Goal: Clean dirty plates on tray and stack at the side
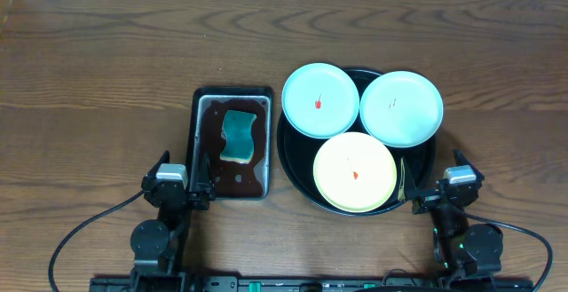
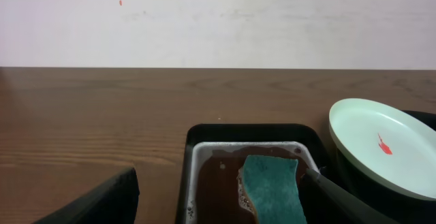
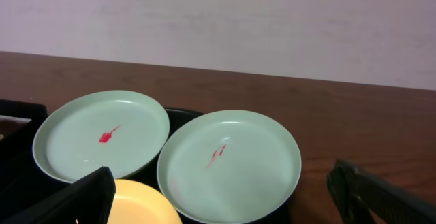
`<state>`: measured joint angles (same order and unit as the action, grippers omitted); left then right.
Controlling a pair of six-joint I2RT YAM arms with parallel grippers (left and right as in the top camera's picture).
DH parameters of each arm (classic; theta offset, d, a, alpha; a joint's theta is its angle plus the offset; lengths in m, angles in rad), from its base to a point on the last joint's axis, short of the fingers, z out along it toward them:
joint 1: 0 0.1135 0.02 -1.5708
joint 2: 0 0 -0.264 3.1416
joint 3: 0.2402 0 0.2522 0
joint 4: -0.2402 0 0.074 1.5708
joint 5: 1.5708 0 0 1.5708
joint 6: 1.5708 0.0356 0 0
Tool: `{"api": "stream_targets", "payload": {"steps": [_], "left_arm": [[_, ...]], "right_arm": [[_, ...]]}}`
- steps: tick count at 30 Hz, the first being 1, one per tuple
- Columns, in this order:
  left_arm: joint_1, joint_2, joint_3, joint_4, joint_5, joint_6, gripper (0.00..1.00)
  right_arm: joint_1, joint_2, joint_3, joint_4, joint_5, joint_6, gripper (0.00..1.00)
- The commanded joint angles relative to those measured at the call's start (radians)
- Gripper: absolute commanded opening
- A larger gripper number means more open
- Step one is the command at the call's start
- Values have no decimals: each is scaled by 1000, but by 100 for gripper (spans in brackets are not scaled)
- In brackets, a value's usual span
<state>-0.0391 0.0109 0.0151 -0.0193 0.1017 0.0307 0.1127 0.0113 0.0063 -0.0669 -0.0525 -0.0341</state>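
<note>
On black tray (image 1: 295, 169), 3 plates (image 1: 319, 99) w/ red specks; L claw (image 1: 184, 168), R claw (image 1: 433, 173) wide, empty.

A green sponge (image 2: 271, 186) soaks in the pan (image 2: 196, 157) just ahead of the left hand (image 2: 221, 200). A red-flecked plate (image 2: 371, 139) lies ahead-right.

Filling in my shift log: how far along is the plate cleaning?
Done: nothing visible. The left green plate, right green plate and yellow plate all sit on the black tray with red marks on them; none is stacked aside. In hand: nothing; the left gripper and right gripper are open and empty, and the green sponge lies in the pan of dark liquid. Left: wipe each plate and stack them.
</note>
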Motion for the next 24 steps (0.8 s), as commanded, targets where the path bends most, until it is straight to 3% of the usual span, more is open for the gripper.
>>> {"api": "stream_targets", "payload": {"steps": [1, 24], "left_arm": [[6, -5, -11, -41, 20, 14, 76], [6, -4, -11, -40, 21, 9, 76]], "right_arm": [[-6, -3, -1, -4, -5, -8, 99], [-6, -3, -1, 38, 7, -8, 99]]}}
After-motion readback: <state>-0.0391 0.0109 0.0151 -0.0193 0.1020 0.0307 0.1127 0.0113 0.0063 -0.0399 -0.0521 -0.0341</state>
